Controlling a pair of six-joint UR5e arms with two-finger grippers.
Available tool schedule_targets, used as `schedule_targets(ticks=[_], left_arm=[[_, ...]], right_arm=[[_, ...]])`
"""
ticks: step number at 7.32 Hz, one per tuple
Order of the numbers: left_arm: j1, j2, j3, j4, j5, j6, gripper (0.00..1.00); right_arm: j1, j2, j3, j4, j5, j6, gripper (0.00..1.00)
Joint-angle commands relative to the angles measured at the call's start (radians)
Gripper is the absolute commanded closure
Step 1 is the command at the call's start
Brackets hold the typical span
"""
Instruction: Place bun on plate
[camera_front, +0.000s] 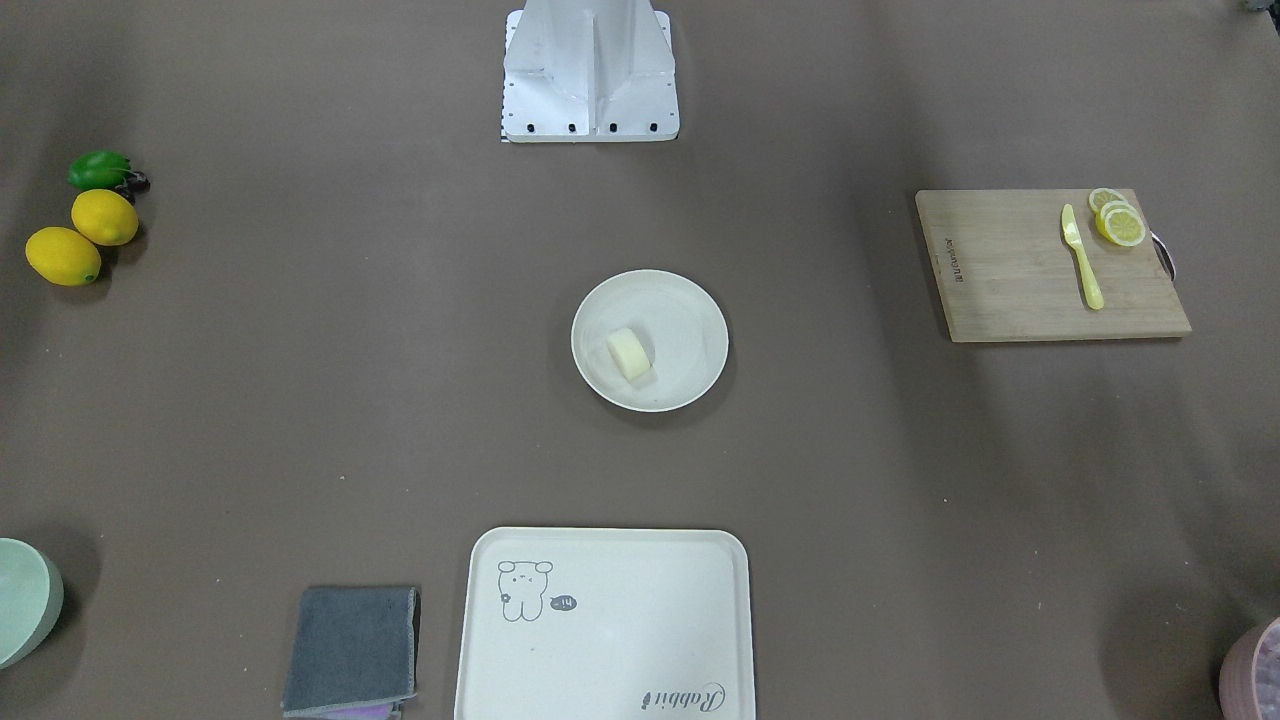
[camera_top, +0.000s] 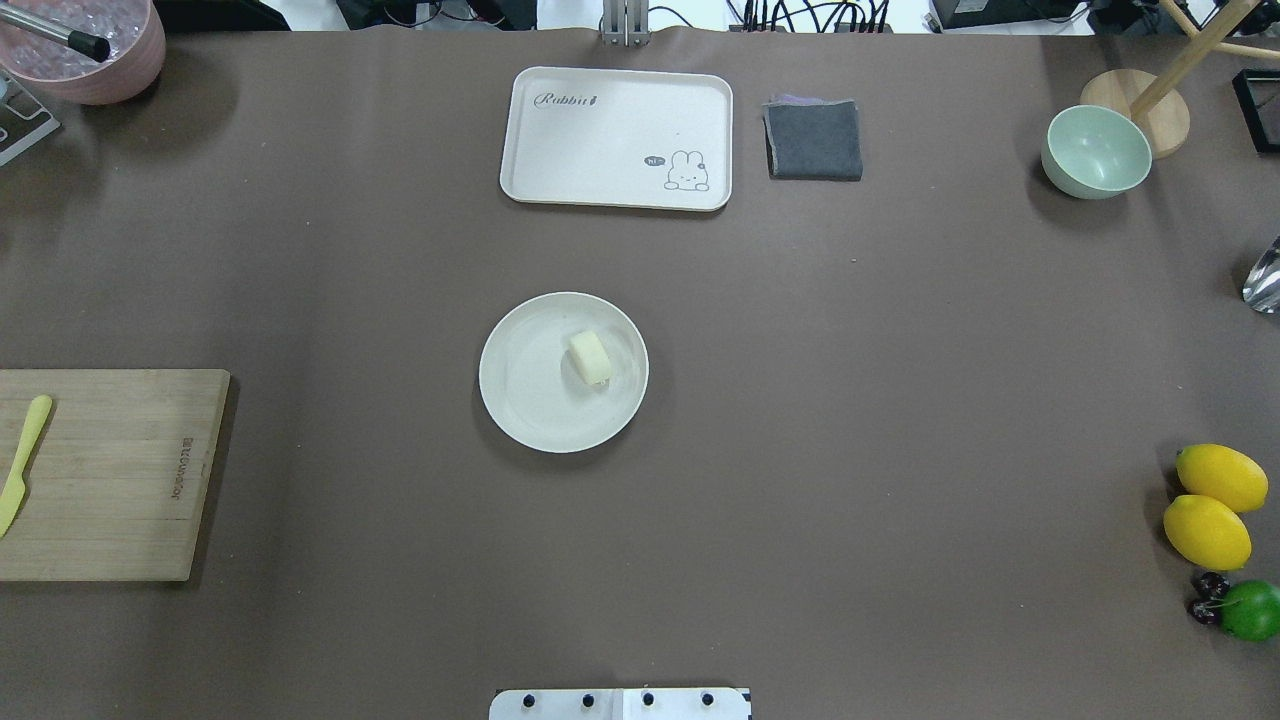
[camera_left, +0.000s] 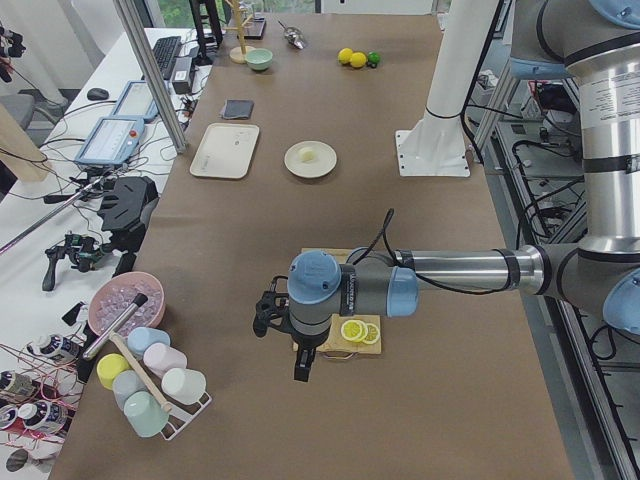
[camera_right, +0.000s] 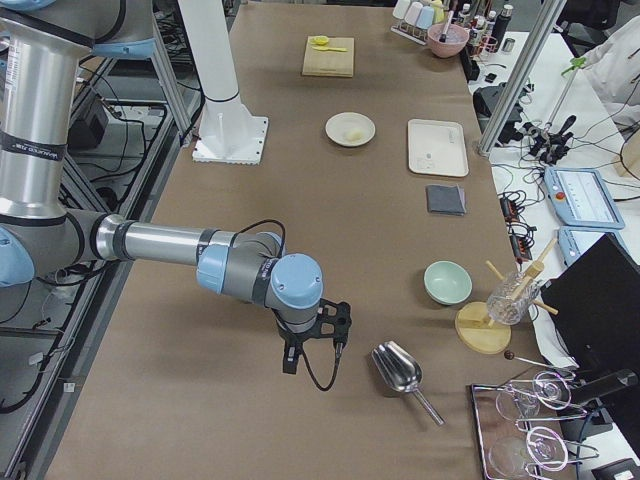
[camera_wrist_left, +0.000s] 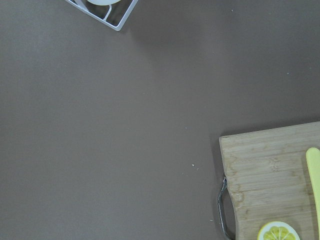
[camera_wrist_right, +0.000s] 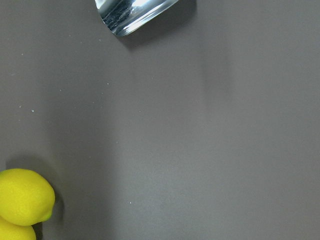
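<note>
**Bun (camera_top: 590, 357) on plate (camera_top: 505, 405), arms parked wide**

Near edge first. We find the left gripper (camera_left: 302, 366) hanging over the table just beside the board (camera_top: 110, 480), at the end with the lemon slices (camera_front: 1120, 222) and knife (camera_front: 1082, 262). It shows only in a side view, so we cannot tell if its fingers are spread or closed. Same for the right gripper (camera_right: 290, 356), hanging at the other table end between the lemons (camera_top: 1210, 505) and a metal scoop (camera_right: 398, 370): cannot tell. Both wrist views show the table and things on it, no fingers.

Mid-table: the bun lies inside the plate, off centre toward the robot's right and the far half, clear of the rim. Both arms are well apart from it. We judge the placing done.

Beyond: tray (camera_top: 600, 140), cloth (camera_top: 814, 140) just beside it, bowl (camera_top: 1095, 152) further right.

Risks as we see them:
- The bun is rounded, so a bump to the plate or table could roll it to the rim or off.
- Any arm sweep back across centre could clip the plate, since it sits on the line between both arms.
- The bun is pale on a pale plate. That low contrast could make a checker miss it and trigger a needless re-grasp.
- The tray has the same cream colour as the plate, so we could see it mistaken for the target.
</note>
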Motion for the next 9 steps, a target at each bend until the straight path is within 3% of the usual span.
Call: schedule_targets(ticks=[1, 5, 9], left_arm=[[0.001, 0.0, -0.003, -0.004, -0.001, 0.001, 0.03], [0.001, 0.0, -0.004, -0.004, -0.009, 0.002, 0.03], [0.001, 0.0, -0.004, -0.004, -0.009, 0.002, 0.03]], right_arm=[[-0.009, -0.001, 0.0, -0.002, 0.001, -0.016, 0.0], [-0.052, -0.003, -0.029, -0.002, 0.065, -0.016, 0.0], [-0.058, -0.003, -0.032, -0.002, 0.065, -0.015, 0.0]])
